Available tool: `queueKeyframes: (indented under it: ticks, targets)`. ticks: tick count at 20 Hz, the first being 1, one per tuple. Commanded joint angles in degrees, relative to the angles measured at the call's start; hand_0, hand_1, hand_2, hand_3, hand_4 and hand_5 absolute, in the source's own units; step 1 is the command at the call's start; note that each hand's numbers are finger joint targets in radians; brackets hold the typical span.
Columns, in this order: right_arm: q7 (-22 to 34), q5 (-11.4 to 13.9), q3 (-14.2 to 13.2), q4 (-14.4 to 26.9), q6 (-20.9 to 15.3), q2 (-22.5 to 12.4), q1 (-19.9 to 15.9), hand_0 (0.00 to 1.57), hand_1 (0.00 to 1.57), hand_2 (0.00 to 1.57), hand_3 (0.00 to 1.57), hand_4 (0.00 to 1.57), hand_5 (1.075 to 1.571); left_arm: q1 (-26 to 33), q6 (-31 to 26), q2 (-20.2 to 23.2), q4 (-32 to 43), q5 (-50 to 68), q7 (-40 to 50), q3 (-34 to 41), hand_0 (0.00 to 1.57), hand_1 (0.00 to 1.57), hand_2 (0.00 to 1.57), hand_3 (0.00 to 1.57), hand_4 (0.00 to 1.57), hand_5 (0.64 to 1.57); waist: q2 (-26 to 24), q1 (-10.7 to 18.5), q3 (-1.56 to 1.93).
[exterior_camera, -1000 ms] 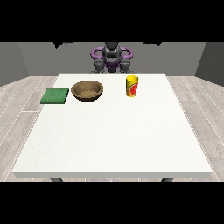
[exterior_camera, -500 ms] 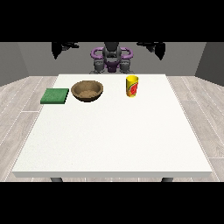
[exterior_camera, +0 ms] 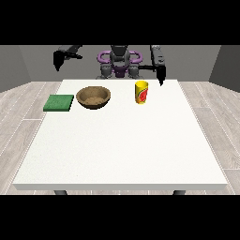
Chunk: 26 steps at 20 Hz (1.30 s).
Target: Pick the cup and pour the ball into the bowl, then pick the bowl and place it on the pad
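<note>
A yellow cup (exterior_camera: 141, 92) with a red mark stands upright on the white table (exterior_camera: 122, 145), right of centre at the back. I cannot see the ball; the cup's inside is hidden. Left of it sits a brown bowl (exterior_camera: 93, 97), and further left a flat green pad (exterior_camera: 59, 102). The hand at the view's right (exterior_camera: 161, 74) hangs in the air behind and to the right of the cup, fingers straight and pointing down, holding nothing. The hand at the view's left (exterior_camera: 58, 60) is raised beyond the table's back left corner, above the pad's side, also open.
The robot's torso (exterior_camera: 120, 63) stands behind the table's back edge. Wood floor surrounds the table on both sides.
Both arms have come out from the body and spread wide. The hand at the view's right has since dropped down and inward towards the cup. Cup, bowl and pad have not moved.
</note>
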Motion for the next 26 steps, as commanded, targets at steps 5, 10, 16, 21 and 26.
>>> queueKeyframes:
  ticks: [5, 10, 16, 21, 26]
  targets:
    - [-5.09, -0.37, -1.21, 2.58, 2.44, -0.68, -1.99, 0.00, 0.00, 0.00, 0.00, 0.00, 1.570, -5.31, 3.84, -1.37, 17.27, -2.49, -15.33, 1.64, 0.00, 0.00, 0.00, 0.00, 0.00, 1.519, 6.08, -2.52, -0.02]
    - [-5.31, 0.34, -0.45, 4.07, 2.22, 0.00, -3.54, 0.00, 0.00, 0.00, 0.00, 0.00, 1.571, -13.22, 6.02, -0.56, 28.23, -2.25, -18.53, 3.50, 0.00, 0.00, 0.00, 0.00, 0.00, 1.519, 5.74, -3.11, -0.02]
    - [-4.09, -0.56, -0.85, 4.01, 1.89, -0.17, -6.24, 0.00, 0.00, 0.00, 0.00, 0.00, 1.571, -17.69, 6.61, 0.46, 38.12, -1.20, -26.55, 5.93, 0.00, 0.00, 0.00, 0.00, 0.00, 1.521, 8.71, -3.67, -0.04]
    - [-9.68, 1.17, -1.84, 9.70, 4.24, -1.77, -5.63, 0.00, 0.00, 0.00, 0.00, 0.00, 1.571, -21.83, 6.92, 1.75, 40.72, -0.04, -24.42, 6.46, 0.00, 0.00, 0.00, 0.00, 0.00, 1.527, 7.87, -3.15, -0.01]
    - [-7.38, 0.45, -2.46, 7.70, 3.26, -2.33, -6.78, 0.00, 0.00, 0.00, 0.00, 0.00, 1.570, -16.68, 21.04, -0.12, 41.58, -9.37, -32.64, 2.16, 1.29, 1.29, 1.57, 1.57, 1.40, 1.268, 9.45, -5.11, 0.01]
